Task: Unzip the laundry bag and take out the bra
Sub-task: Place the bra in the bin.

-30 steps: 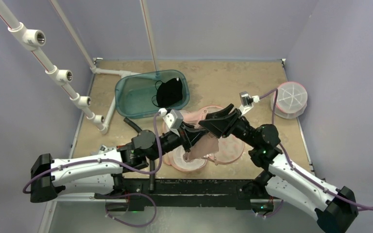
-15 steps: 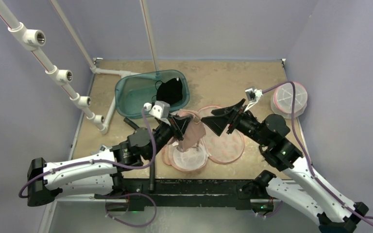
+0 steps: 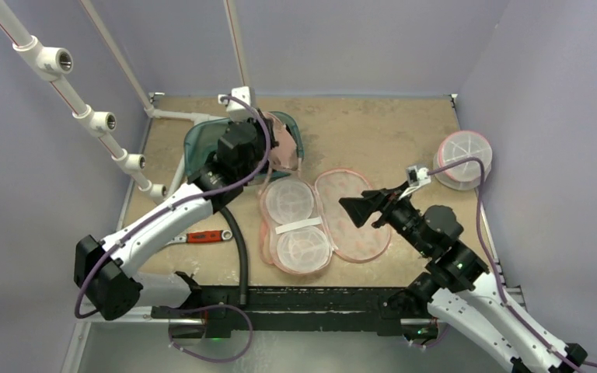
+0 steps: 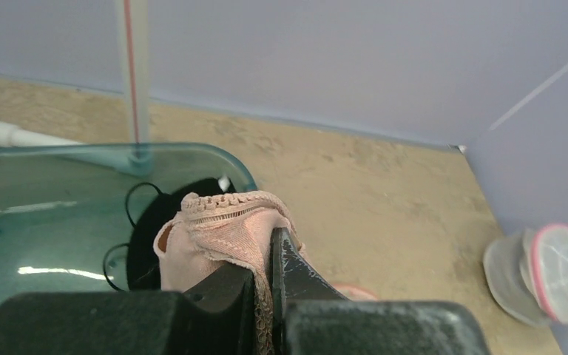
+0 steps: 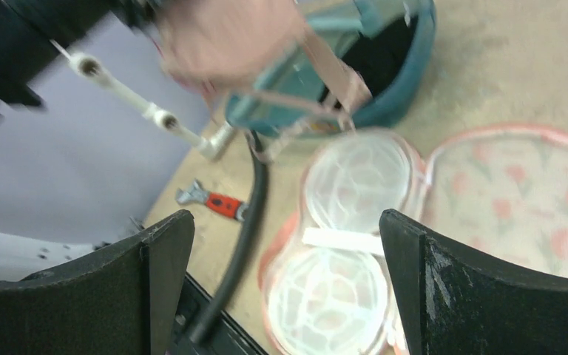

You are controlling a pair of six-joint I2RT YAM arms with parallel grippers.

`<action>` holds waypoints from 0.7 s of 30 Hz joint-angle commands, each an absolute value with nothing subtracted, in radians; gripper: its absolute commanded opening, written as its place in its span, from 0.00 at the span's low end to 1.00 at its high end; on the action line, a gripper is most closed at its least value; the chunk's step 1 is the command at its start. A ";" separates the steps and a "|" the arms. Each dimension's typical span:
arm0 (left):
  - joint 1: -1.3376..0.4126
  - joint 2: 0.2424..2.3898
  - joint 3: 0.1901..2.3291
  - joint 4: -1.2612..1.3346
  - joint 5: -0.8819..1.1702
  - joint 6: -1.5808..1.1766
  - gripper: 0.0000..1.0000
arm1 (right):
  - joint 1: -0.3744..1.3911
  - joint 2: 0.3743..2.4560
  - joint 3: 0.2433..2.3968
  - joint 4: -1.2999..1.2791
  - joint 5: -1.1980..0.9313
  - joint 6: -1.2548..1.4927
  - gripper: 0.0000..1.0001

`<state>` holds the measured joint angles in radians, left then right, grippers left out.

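The pink mesh laundry bag [image 3: 322,221] lies open and flat mid-table, both halves spread; it also shows in the right wrist view [image 5: 384,222]. My left gripper [image 3: 274,140] is shut on the beige-pink bra [image 4: 222,233] and holds it over the right rim of the teal tub [image 3: 202,151]. The bra [image 3: 284,144] hangs from the jaws, its straps dangling. A black garment [image 4: 155,222] lies in the tub under it. My right gripper [image 3: 363,208] is open and empty, above the bag's right half.
A second round pink-rimmed mesh bag [image 3: 464,159] stands at the right wall. A red-handled wrench [image 3: 200,236] and a black hose [image 3: 237,249] lie near the left front. White pipe fittings [image 3: 93,116] run along the left wall.
My left arm has swung from over the bag to the back left, carrying the bra over the tub. My right gripper has let go, opened and drawn back to the right.
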<state>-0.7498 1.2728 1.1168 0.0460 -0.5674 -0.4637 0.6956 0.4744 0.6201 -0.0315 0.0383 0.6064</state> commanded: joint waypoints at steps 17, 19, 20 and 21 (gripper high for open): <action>-0.464 1.601 1.373 0.016 -0.704 -0.374 0.00 | 0.701 0.446 0.396 0.142 -0.022 0.601 0.98; -0.438 1.613 1.376 0.020 -0.693 -0.378 0.00 | 0.700 0.443 0.389 0.141 -0.026 0.600 0.97; -0.430 1.620 1.381 0.019 -0.675 -0.382 0.00 | 0.700 0.440 0.385 0.143 -0.026 0.600 0.98; -0.427 1.628 1.388 0.018 -0.657 -0.389 0.00 | 0.700 0.441 0.381 0.147 -0.027 0.599 0.98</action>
<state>-0.4637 1.6222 1.3205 -0.0074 -0.6483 -0.3996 0.6956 0.4507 0.3923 0.0875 -0.0029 0.6094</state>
